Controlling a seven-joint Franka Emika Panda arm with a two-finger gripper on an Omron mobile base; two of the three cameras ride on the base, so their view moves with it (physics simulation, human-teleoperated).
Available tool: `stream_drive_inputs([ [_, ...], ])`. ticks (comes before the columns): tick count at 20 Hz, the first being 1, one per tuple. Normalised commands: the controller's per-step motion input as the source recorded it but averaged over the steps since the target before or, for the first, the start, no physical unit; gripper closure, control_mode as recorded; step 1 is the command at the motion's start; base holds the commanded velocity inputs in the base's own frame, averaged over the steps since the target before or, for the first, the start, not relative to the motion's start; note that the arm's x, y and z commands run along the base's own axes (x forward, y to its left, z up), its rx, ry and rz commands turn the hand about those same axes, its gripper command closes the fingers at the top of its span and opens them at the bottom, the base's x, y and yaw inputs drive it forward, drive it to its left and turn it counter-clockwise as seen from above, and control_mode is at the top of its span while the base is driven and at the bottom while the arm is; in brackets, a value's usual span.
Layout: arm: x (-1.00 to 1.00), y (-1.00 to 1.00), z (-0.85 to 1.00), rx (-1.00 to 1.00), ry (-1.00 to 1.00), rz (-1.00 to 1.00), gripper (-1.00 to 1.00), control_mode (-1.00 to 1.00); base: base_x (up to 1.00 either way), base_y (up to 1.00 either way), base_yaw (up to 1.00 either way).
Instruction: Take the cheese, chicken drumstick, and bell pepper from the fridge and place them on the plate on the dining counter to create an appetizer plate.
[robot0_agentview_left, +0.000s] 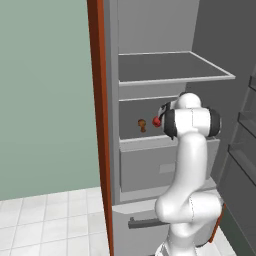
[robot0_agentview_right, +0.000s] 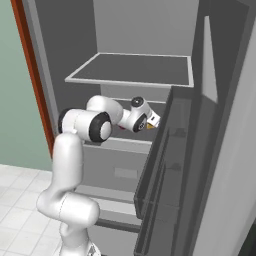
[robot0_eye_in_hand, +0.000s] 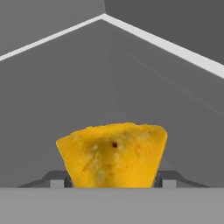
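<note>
Left base view: arm reaches into open fridge (robot0_agentview_left: 150, 165); chicken drumstick (robot0_agentview_left: 142, 125) and bell pepper (robot0_agentview_left: 156, 121) sit on middle shelf, pepper partly hidden behind arm.
Right base view: gripper (robot0_agentview_right: 151, 122) inside fridge at middle-shelf level, yellow bit at its tip.
Hand view: cheese (robot0_eye_in_hand: 113, 155) clamped between fingertips (robot0_eye_in_hand: 57, 180), grey fridge walls behind.

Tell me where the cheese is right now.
The cheese sits between the jaws of the gripper in the hand view, inside the fridge, at middle-shelf level to the right of the drumstick and pepper.
</note>
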Motion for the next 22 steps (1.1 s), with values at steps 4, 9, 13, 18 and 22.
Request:
stream_drive_inputs([
  [4, -0.66, 0.0, 0.04, 0.0, -0.12, 0.0, 1.0, -1.0, 0.0, 0.0, 0.0],
  [9, -1.0, -0.03, 0.46, 0.05, -0.11, 0.01, 1.0, -1.0, 0.0, 0.0, 0.0],
  [13, -1.0, -0.03, 1.0, 0.09, -0.07, 0.04, 1.0, -1.0, 0.0, 0.0, 0.0],
  [18, -1.0, 0.0, 0.99, 0.04, 0.0, 0.05, 1.0, -1.0, 0.0, 0.0, 0.0],
  [22, -1.0, 0.0, 0.76, 0.0, 0.08, 0.06, 1.0, -1.0, 0.0, 0.0, 0.0],
])
